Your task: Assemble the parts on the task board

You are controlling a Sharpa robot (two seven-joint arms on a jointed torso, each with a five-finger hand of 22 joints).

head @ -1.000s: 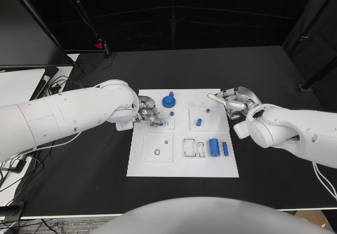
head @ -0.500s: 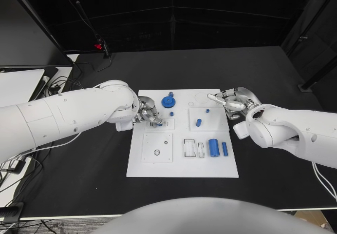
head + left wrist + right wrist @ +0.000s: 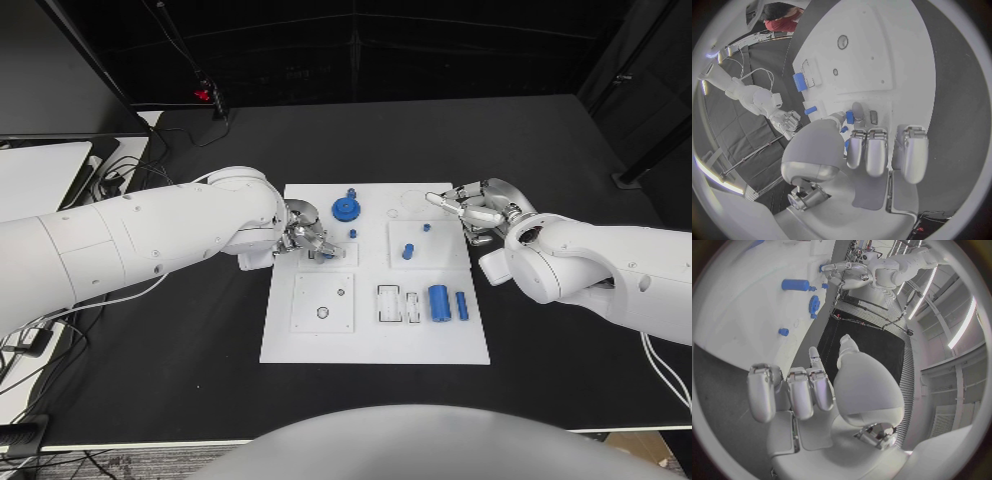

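Head view: on the white task board (image 3: 375, 340), a blue gear (image 3: 346, 209) is seated, while a blue cylinder (image 3: 438, 297) and a peg (image 3: 462, 306) lie loose; much remains, I judge. Left wrist view: the left hand (image 3: 873, 150) pinches a small blue part (image 3: 849, 117) at the board. Right wrist view: the right hand (image 3: 804, 390) has its fingers (image 3: 761, 390) curled, holding nothing.

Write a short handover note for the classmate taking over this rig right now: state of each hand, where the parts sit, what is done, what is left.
Left hand: over the white task board's left side, fingers around a small blue part; whether it is gripped cannot be told.
Right hand: at the board's right edge, fingers curled, holding nothing.
Parts: round blue gear near the far edge; small blue peg in the right middle plate; blue cylinder and narrow blue bar lying loose, near right.
Done: unclear. Left: cylinder and bar to be placed.
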